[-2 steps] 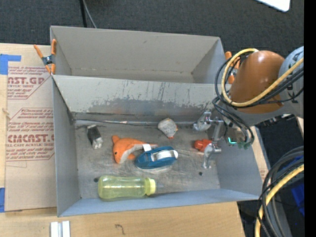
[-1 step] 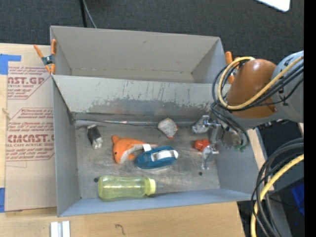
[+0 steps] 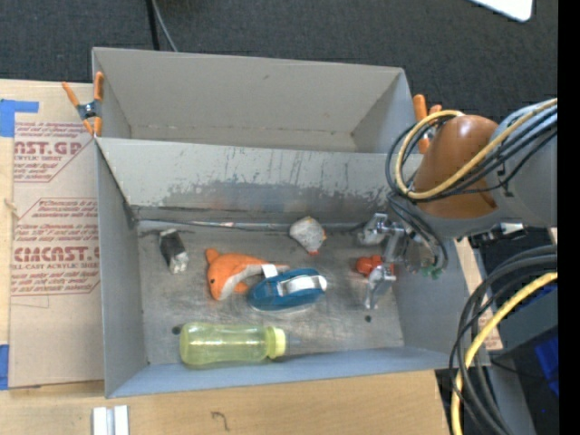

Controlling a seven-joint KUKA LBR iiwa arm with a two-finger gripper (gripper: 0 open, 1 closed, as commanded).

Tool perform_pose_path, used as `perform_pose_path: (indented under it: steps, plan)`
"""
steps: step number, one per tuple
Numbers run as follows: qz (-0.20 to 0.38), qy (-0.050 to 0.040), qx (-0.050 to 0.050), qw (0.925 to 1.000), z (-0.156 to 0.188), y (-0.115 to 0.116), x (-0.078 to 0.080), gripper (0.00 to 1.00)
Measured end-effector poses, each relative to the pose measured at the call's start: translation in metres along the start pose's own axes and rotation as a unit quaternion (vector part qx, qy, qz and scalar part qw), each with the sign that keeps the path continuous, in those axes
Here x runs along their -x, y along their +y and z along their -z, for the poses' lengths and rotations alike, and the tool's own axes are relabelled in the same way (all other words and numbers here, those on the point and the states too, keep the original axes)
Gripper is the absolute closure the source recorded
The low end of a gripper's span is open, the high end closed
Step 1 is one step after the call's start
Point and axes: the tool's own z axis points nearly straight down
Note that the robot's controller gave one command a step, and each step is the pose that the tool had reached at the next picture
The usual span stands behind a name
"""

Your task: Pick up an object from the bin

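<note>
**A:** What's lying in the bin?

**B:** Biggest first: a yellow-green bottle on its side along the near wall. Then a blue tape dispenser mid-floor, with an orange toy fish touching its left end. A pale lump sits by the back wall and a small black-and-white piece lies off to the left. There's a little red thing at the right.

**A:** And the gripper?

**B:** Low over the right end of the floor, just beside that red thing and perhaps touching it. I cannot tell whether it is apart or together, because the metal parts run into one another there.

**A:** So which step is this?

**B:** I'd judge it's the reach-down, with nothing lifted yet. The next move calls for centring on the red piece, getting it squarely between the jaws, closing, then rising straight up, clear of the right wall
</note>
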Motion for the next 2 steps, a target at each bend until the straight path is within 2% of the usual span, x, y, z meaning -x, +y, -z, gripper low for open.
perform_pose_path:
  steps: [1, 2]
  plan:
    - [0.016, -0.0008, -0.001, 0.9999, -0.0050, -0.0045, 0.0290, 1.00]
    - [0.016, -0.0007, -0.001, 0.9999, -0.0050, -0.0044, 0.0290, 1.00]
